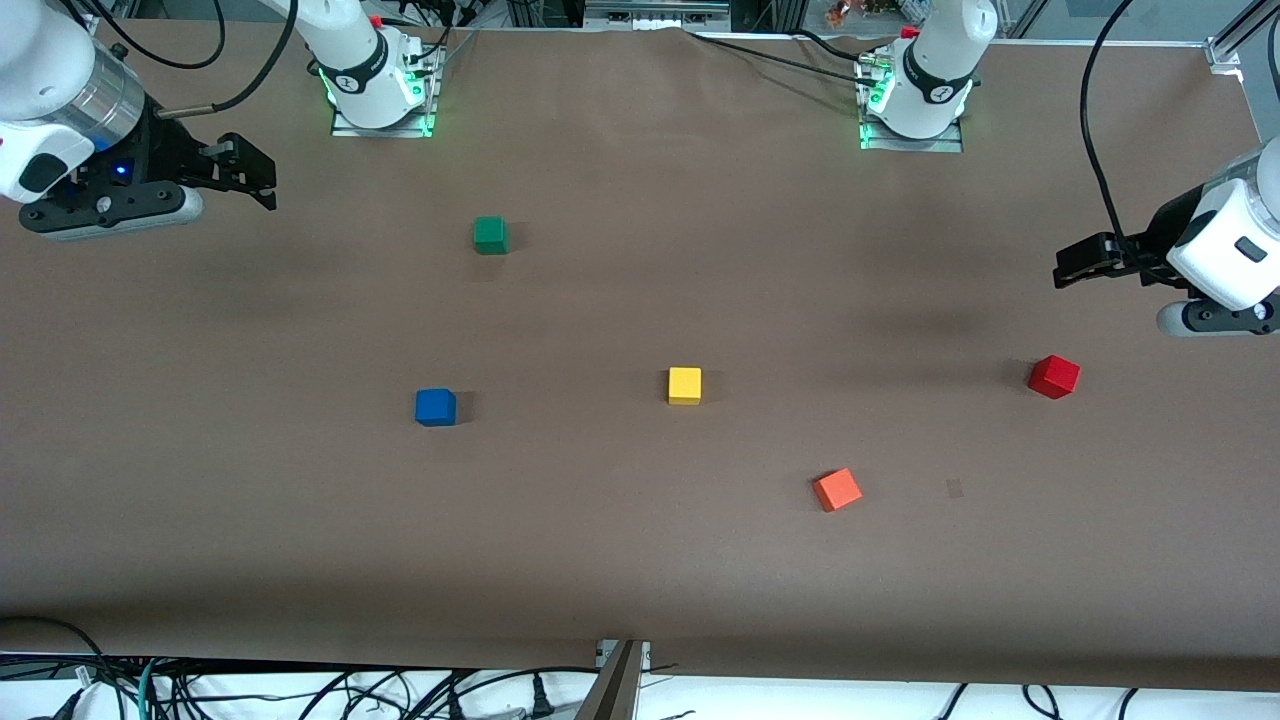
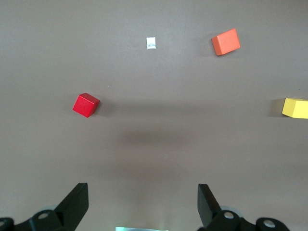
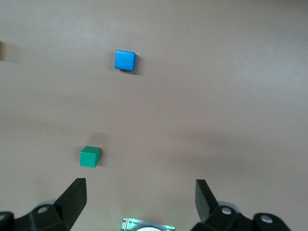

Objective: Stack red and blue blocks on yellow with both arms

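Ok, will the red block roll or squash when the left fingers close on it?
Probably neither. The red block looks like a rigid flat-faced cube, so it should sit still. It lies turned on the table, so fingers meeting its corners might twist it. Its matte faces likely grip well.

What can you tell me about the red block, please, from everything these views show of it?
The red block is a small deep red cube with a matte finish and crisp edges, seemingly painted wood or plastic. It sits flat on the brown table, turned at an angle to the table's edges so one corner points toward the front camera. It lies toward the left arm's end of the table. Nothing touches it; the open left gripper hangs in the air near it.
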Action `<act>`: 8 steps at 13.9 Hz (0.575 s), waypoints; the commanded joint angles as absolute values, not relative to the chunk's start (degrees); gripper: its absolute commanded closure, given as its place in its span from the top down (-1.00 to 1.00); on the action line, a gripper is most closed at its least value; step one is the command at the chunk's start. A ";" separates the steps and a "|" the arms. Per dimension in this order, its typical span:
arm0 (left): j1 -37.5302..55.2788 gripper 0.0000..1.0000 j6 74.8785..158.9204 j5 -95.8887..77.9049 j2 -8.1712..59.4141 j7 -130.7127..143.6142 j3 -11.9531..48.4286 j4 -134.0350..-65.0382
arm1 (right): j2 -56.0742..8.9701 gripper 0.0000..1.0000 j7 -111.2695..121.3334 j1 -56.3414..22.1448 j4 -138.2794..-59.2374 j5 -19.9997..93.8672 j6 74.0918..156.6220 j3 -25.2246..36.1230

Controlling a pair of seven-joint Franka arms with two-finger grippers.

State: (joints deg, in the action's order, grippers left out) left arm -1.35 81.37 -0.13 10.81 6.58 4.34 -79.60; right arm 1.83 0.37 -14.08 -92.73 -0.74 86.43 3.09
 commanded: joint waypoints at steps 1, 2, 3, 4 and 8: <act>-1.32 1.00 81.74 -1.23 9.49 7.03 4.04 -80.86 | 1.58 0.99 0.97 -12.83 -90.27 -0.79 85.34 2.02; -1.41 1.00 81.74 -1.23 9.58 7.03 4.04 -80.86 | 1.50 0.99 0.79 -12.75 -89.65 -0.88 84.99 2.02; -1.49 1.00 81.83 -1.40 9.67 7.03 4.04 -80.86 | 1.41 0.99 0.18 -12.74 -89.65 -0.79 84.99 2.02; -2.02 1.00 81.91 -1.41 9.75 6.94 4.04 -80.95 | 1.41 0.99 0.09 -12.66 -89.65 -0.79 84.99 2.02; -2.98 1.00 85.50 -0.44 11.95 6.86 3.60 -88.47 | 1.32 0.99 0.44 -12.57 -88.77 -0.79 85.25 2.02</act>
State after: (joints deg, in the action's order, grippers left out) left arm -1.94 82.40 -0.12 11.63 6.59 3.68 -82.62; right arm 1.81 0.33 -13.72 -90.78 -0.74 86.31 3.05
